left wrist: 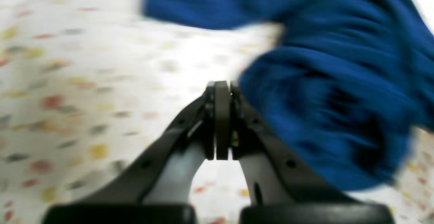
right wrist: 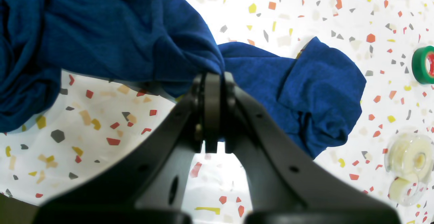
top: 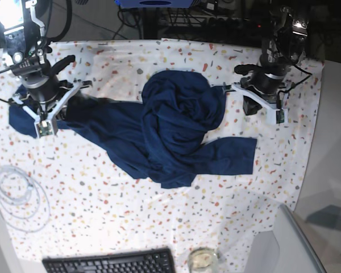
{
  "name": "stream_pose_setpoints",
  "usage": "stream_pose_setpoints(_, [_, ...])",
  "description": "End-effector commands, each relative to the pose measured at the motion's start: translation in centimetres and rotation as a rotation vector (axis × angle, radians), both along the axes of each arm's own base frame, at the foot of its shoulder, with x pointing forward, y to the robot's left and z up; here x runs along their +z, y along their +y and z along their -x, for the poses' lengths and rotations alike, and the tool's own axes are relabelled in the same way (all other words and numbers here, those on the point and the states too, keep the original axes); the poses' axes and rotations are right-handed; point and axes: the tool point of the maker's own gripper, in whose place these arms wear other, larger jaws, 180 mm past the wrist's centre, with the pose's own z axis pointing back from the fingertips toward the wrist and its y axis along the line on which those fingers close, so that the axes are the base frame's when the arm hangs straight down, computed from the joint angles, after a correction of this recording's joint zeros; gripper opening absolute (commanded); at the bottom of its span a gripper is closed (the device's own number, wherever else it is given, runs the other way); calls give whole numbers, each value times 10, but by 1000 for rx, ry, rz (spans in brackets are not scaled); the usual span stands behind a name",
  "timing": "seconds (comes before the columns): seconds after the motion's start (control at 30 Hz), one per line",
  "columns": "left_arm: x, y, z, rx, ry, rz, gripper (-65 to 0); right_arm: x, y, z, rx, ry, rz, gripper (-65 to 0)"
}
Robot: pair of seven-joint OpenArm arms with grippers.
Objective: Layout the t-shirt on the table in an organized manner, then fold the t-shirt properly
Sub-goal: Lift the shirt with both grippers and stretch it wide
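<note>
Right gripper point(right wrist: 215, 78) is pinching the shirt point(right wrist: 112, 37); one-sided pulling is risking skewed bunching, with left gripper point(left wrist: 222, 86), tips together beside the shirt, anchoring nothing.

Grey surface point(top: 331, 196) at base-view R edge, brt light

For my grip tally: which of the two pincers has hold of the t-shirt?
The right pincer: its tips pinch the navy t-shirt, which runs up to them; the left pincer holds none.
</note>
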Motion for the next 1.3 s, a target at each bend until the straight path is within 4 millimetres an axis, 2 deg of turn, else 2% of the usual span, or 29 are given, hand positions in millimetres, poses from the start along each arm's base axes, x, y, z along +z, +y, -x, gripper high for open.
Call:
stream_pose_setpoints(0.0, [3, -3, -2, -9, -17, 10, -513, 11, -2, -8, 4, -46, 8, -650])
stream_pose_setpoints(0.07, [-2, -1, -2, -2, -6, 7, -309, 11, -2, -8, 4, -46, 8, -650])
stream_pose_setpoints(0.13, [-11, 2, 1, 7, 17, 6, -156, 10, 0, -8, 9, -44, 6, -650])
stream_pose_setpoints(0.17, [-12, 1, -2, 9, 16, 8, -94, 10, 0, -8, 9, -44, 6, -650])
stream_pose_setpoints(0.23, [-18, -11, -6, -16, 25, 20, -56, 10, 0, -7, 9, -43, 6, -650])
stream_pose_setpoints(0.37, [-36, -30, -10, -58, 65, 34, -114, 10, -3, -8, 4, -44, 9, -650])
stream_pose_setpoints(0.47, [-51, -37, -12, -58, 99, 42, -194, 10, -3, -7, 4, -43, 9, -650])
stream_pose_setpoints(0.53, [-57, -39, -10, -51, 116, 49, -286, 9, -3, -6, 4, -40, 9, -650])
stream_pose_setpoints(0.67, [-45, -42, -16, -54, 83, 57, -599, 9, -3, -6, 4, -38, 10, -650])
stream_pose_setpoints(0.7, [-39, -39, -19, -59, 66, 47, -650, 9, -3, -6, 3, -39, 10, -650])
stream_pose_setpoints(0.87, [-20, -5, -30, -89, 26, -47, -650, 9, -5, -12, -1, -44, 13, -650])
stream_pose_setpoints(0.97, [-8, 15, -44, -98, -5, -99, -650, 9, -7, -20, -5, -52, 17, -650])
stream_pose_setpoints(1.1, [27, 58, -63, -15, -73, -147, -650, 15, -16, -29, 2, -56, 48, -650])
stream_pose_setpoints(1.17, [45, 82, -69, 46, -77, -160, -650, 23, -18, -41, -2, -76, 54, -650])
stream_pose_setpoints(1.27, [76, 97, -91, 88, -106, -160, -650, 37, -20, -59, -9, -102, 60, -650])
